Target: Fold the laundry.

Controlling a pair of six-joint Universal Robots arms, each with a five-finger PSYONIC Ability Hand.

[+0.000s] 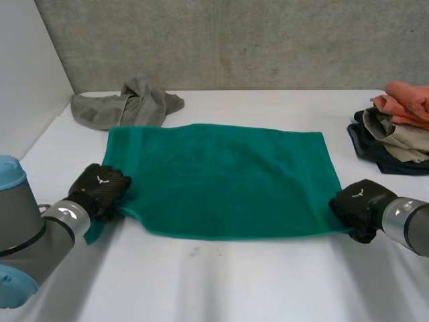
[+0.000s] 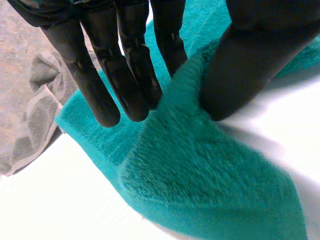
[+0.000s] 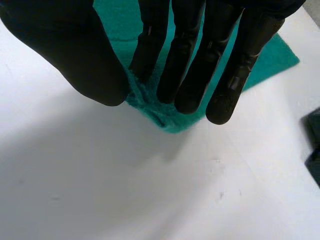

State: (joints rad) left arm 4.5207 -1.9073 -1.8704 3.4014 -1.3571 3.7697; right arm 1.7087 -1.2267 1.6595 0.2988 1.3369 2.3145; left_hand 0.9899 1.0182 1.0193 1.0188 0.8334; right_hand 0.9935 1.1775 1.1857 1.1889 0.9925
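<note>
At the left, the left hand sat on the towel's left edge close to the near corner, and the head view gave only its back. The left wrist view showed what that hid: straight fingers on one side, the thumb on the other, and a raised fold of towel nipped between them, so this hand was grasping the towel. That view also caught the grey cloth just beyond the towel's edge. The head view placed the cloth crumpled at the far left of the table, just beside the towel's far-left corner. The towel lay spread flat across the middle of the table, long side running left to right, with its near-left corner trailing past the left hand toward the arm. At its near-right corner was the right hand, likewise shown from the back in the head view. The right wrist view showed its nearly straight fingers and thumb closed on the towel's corner, pinching it. Farthest right, a pile of clothes, orange on top and dark beneath, sat apart from the towel.
</note>
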